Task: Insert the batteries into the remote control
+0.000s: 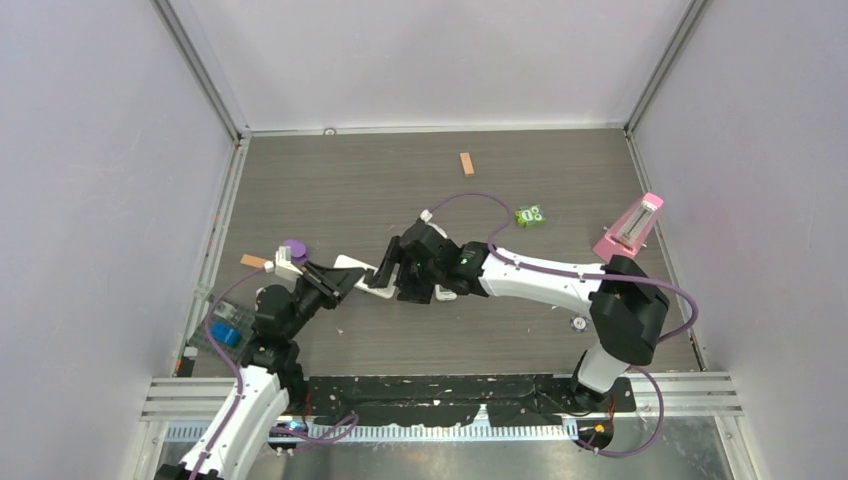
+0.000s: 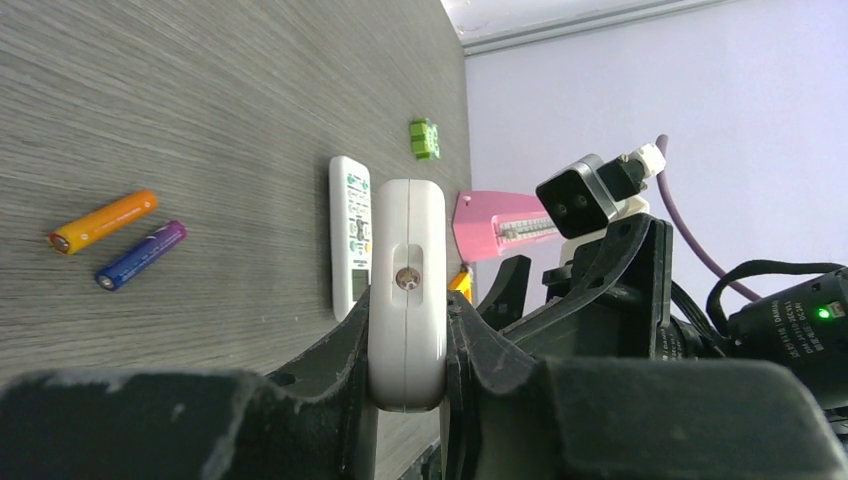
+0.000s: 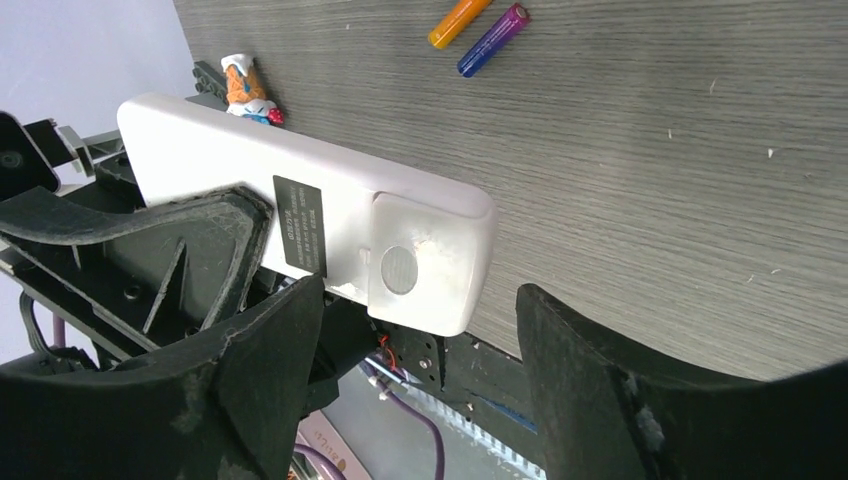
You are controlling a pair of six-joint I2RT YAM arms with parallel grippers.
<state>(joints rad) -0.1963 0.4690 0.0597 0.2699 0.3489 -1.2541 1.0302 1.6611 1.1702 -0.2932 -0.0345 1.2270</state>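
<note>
Between the two arms, over the table (image 1: 330, 170): the remote control (image 3: 300, 190), labelled back toward the right wrist camera. Left gripper (image 2: 405, 310) clenched on it. Right gripper (image 3: 420, 295) spread wide around its free end; contact unclear. Battery compartment open or covered: cannot tell. Orange battery (image 2: 103, 221) and blue-purple battery (image 2: 141, 254) lie side by side on the wood, apart from the remote. Left edge: clear tray (image 1: 215, 318) holding a blue item (image 1: 228, 336), indistinct. Overhead, neither cell can be made out.

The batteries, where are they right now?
The orange battery and the blue-purple battery lie side by side on the table, at the left of the left wrist view, apart from the white remote clamped in the left pincer.
</note>
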